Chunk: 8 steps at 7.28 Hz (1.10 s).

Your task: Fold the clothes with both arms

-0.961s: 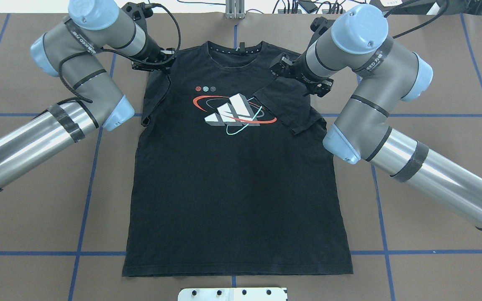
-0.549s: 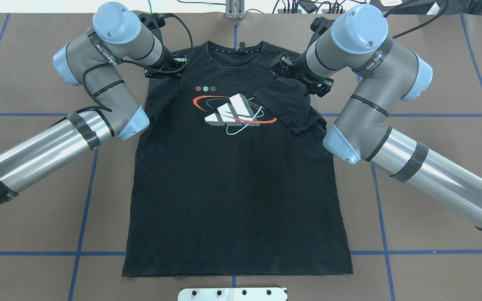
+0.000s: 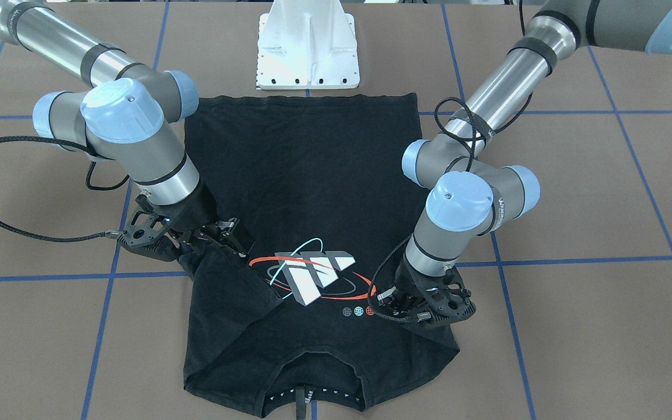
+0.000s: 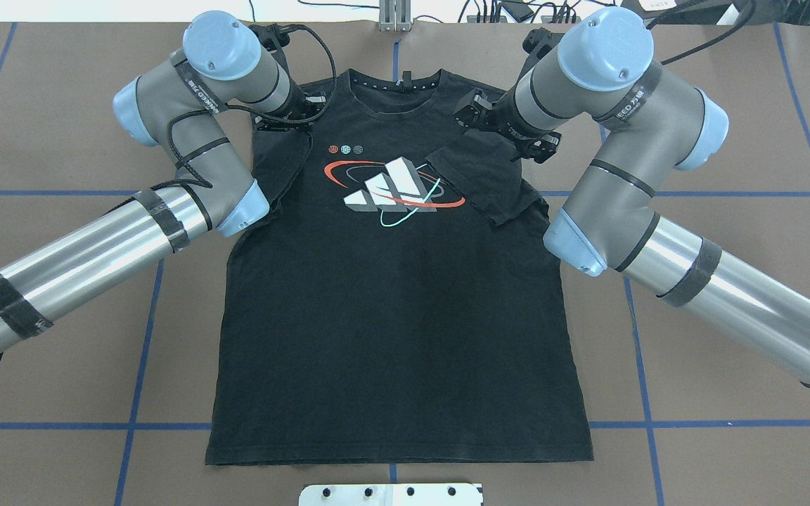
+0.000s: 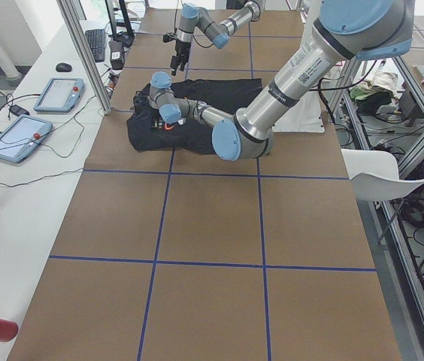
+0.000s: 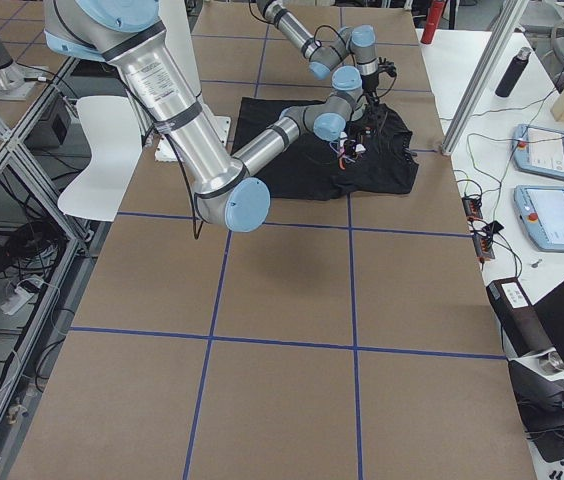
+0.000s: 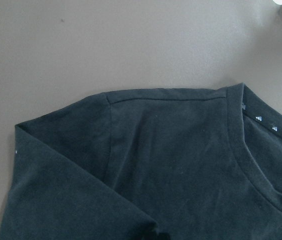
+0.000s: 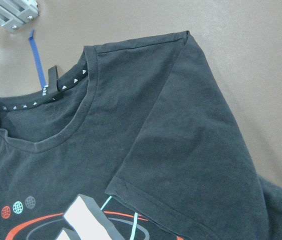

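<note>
Left gripper (image 4: 291,118) has carried its sleeve inward since a second ago; right gripper (image 4: 479,116) has not budged.

Cloth of the left sleeve (image 4: 282,165) drapes from my left gripper, so I judge it clamped on the T-shirt (image 4: 391,316). My right gripper, at the other shoulder, is released. The right sleeve (image 4: 482,176) already lies folded across the chest, its edge touching the graphic (image 4: 391,190). The graphic lies toward the shirt's middle from my left gripper, so that arm is the nearer one for laying this sleeve over. The shirt lies flat on the table (image 4: 728,246), its long axis running from the collar (image 4: 394,83) at the far side to the hem (image 4: 398,458) near my base. Count: one T-shirt, two sleeves, two grippers.
</note>
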### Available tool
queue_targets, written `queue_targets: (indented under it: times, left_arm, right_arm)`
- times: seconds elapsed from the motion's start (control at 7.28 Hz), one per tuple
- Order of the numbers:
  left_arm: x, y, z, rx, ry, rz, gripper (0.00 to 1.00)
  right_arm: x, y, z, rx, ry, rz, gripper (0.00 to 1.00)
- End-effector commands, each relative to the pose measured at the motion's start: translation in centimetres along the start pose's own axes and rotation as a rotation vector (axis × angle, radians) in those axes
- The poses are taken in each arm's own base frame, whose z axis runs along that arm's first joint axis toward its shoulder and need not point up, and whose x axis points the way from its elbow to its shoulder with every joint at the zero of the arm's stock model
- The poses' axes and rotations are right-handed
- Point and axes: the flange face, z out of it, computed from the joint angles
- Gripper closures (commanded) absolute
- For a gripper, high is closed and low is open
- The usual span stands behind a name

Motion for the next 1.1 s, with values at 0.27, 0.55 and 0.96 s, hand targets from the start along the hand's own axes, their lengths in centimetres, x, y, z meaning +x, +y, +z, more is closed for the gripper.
queue_targets:
  times: [0.27, 0.55, 0.96]
  left_arm:
    - [0.4, 2.4, -6.9, -0.02, 0.142, 0.049, 0.01]
    - [-7.2, 7.0, -12.8, -0.028, 0.21, 0.081, 0.01]
    - [-9.1, 9.0, -17.1, -0.027, 0.262, 0.026, 0.0]
  right_arm:
    - [6.0, 1.8, -3.4, 0.005, -0.017, 0.017, 0.0]
    - [10.1, 7.0, -6.8, -0.03, -0.04, 0.135, 0.0]
    - [20.6, 20.2, -9.6, -0.072, 0.074, 0.238, 0.0]
